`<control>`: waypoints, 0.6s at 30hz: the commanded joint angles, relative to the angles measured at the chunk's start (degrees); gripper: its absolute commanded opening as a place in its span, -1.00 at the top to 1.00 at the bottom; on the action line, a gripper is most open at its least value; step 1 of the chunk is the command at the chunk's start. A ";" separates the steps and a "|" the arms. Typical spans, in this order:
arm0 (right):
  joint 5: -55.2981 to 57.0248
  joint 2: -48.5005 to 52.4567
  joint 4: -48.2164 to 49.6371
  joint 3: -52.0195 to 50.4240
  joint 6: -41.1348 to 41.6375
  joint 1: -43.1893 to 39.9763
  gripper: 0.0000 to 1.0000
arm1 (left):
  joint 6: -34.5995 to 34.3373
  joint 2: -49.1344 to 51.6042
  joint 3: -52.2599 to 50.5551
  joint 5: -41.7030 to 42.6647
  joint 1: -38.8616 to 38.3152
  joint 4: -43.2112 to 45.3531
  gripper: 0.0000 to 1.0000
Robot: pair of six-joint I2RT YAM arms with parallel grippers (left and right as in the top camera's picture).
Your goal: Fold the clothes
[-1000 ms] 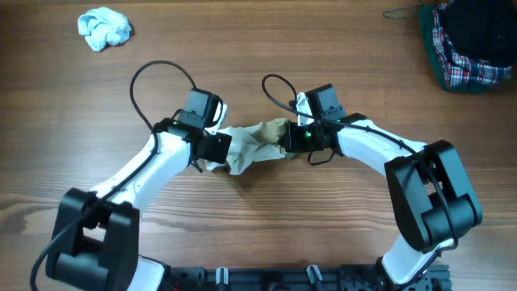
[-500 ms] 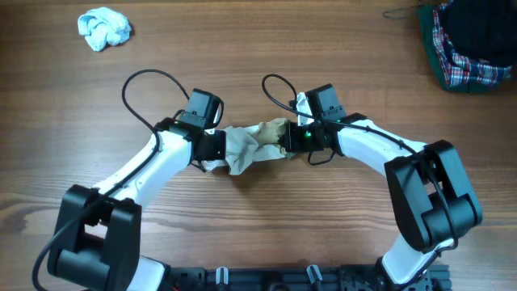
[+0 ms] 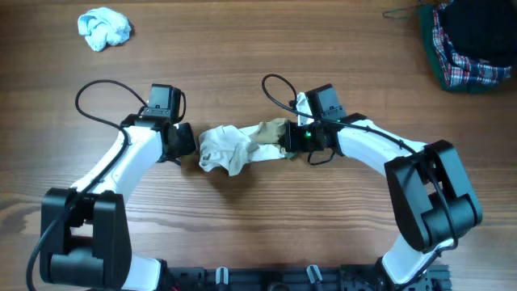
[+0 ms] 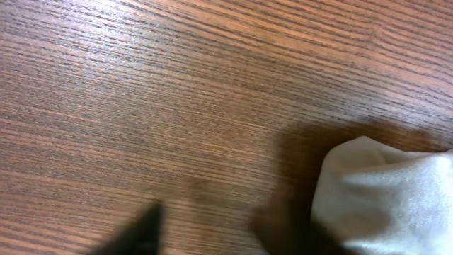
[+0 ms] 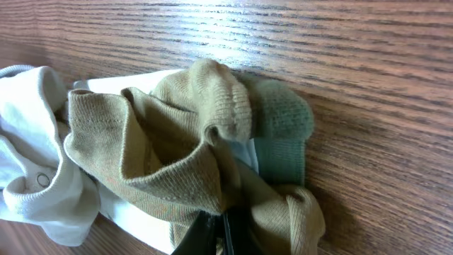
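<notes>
The clothes [image 3: 230,147] lie bunched at the table's middle, cream-white on the left with a tan-olive part [image 3: 269,132] on the right. My right gripper [image 3: 284,143] is shut on that tan-olive end; in the right wrist view its gripper [image 5: 218,239] pinches the tan fabric [image 5: 163,152], with the cream cloth [image 5: 32,134] beyond. My left gripper [image 3: 191,142] stands open just left of the cream end, apart from it. In the left wrist view this gripper [image 4: 212,237] has bare wood between its dark fingertips [image 4: 138,232], and the cream cloth [image 4: 389,191] lies to the right.
A small light-blue cloth wad [image 3: 103,28] lies at the far left of the table. Red-green-blue plaid fabric [image 3: 468,48] sits in the far right corner. Both arms' cables loop above the grippers.
My left gripper has let go of the cream end and drawn back to the left. The cream part now lies loose on the table. The right arm has not moved.
</notes>
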 commanded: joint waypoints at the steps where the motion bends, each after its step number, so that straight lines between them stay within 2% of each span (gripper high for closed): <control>1: 0.33 3.21 -0.50 -0.90 -0.83 -0.09 0.67 | -0.46 0.55 0.74 -0.50 0.24 0.28 -0.49; 5: -1.40 3.17 -1.16 2.05 -0.83 -2.47 0.66 | -0.44 0.55 0.74 -0.52 0.24 0.11 -0.50; 9: -2.19 1.09 -3.65 3.78 -3.54 -5.25 0.24 | -0.44 0.59 0.74 -0.52 0.24 0.13 -0.47; 12: -2.67 -4.37 -6.58 3.91 -6.05 -6.80 -0.12 | -0.44 1.11 0.74 -0.55 0.24 0.15 -0.43; 16: -1.99 -8.52 -8.70 3.91 -9.92 -6.80 -0.29 | -0.44 2.82 0.74 -0.52 0.24 0.17 -0.43; 18: 2.45 -8.55 -8.74 3.91 -12.79 -6.80 -0.35 | -0.42 3.21 0.74 -0.55 0.24 0.17 -0.42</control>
